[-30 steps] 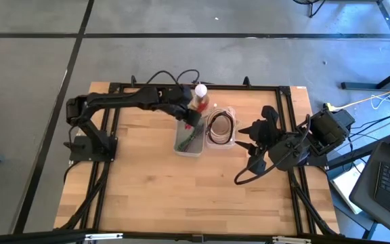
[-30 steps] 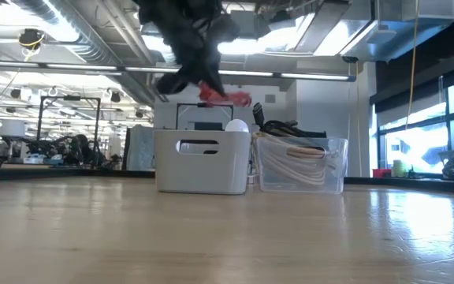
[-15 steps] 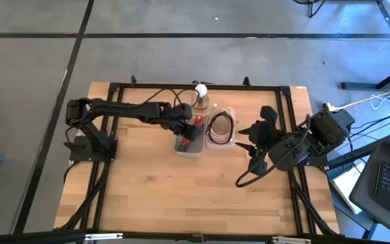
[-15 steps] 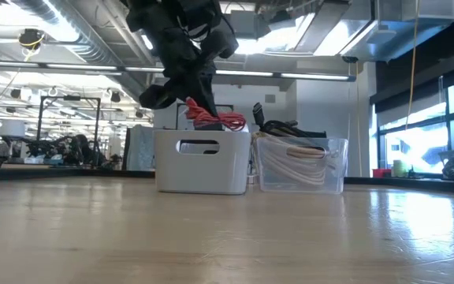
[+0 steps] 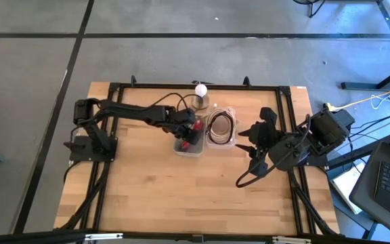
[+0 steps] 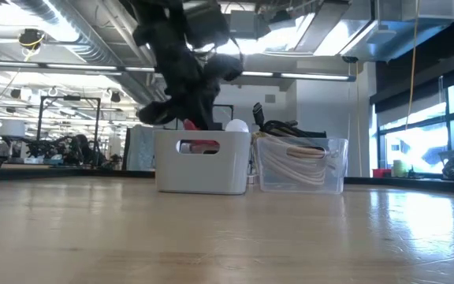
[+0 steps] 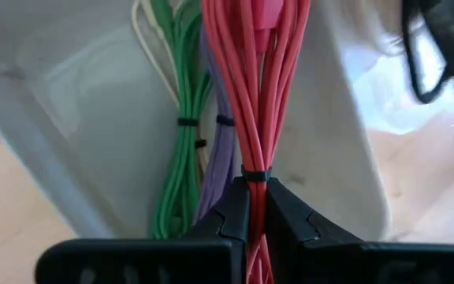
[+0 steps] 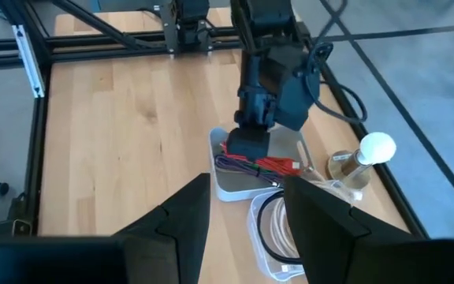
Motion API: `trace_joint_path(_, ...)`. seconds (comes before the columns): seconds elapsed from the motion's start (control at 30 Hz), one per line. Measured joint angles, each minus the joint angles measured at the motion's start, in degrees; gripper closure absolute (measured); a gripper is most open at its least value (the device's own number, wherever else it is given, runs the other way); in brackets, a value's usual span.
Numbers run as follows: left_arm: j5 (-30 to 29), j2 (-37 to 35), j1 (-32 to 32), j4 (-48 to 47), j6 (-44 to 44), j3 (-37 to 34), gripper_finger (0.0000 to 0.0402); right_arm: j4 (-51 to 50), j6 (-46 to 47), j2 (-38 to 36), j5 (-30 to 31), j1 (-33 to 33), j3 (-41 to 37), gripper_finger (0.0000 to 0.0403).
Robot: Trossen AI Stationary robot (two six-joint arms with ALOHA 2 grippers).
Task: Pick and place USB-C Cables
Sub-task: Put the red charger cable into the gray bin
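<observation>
- The left gripper has its dark fingers pinched nearly closed on a short folded red USB-C cable bundle, gripping right at the little black tie, and it's hanging down inside the opaque white plastic bin in the middle of the table.
- The red bundle's free end lies alongside a green folded cable bundle and a purple one that sit on the bin floor. From the right wrist view the red one looks like it's resting across the others.
- Next door, touching the white bin, is a clear plastic tub with cream-white coiled cables and a black loop in it.
- The right gripper is parked well off to the right side of the table, fingers partly open, holding nothing.
- My guess is we're at the drop-off step, release not done yet.
- What could go sideways: the red strands run between the fingers, so if the fingers only crack open a bit the bundle could snag and get dragged back out when the arm lifts.
- Also the gripper is close to the bin wall, so a sloppy exit could nudge or tip the light bin, and it's tight against the clear tub.
- A white ball on a round metal base sits just behind the bins, easy to clip on the way out.
</observation>
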Motion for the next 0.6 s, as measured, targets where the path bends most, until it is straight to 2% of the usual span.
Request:
trace_joint_path(0.4,1.95,7.15,0.86,3.23,3.50,0.00,0.0389,0.00,1.49,0.00,-1.10,0.00,-0.01,0.0238)
trace_joint_path(0.6,1.29,8.26,0.83,3.43,5.72,0.02,0.0383,-0.01,1.96,0.00,-1.11,0.00,-0.01,0.0238)
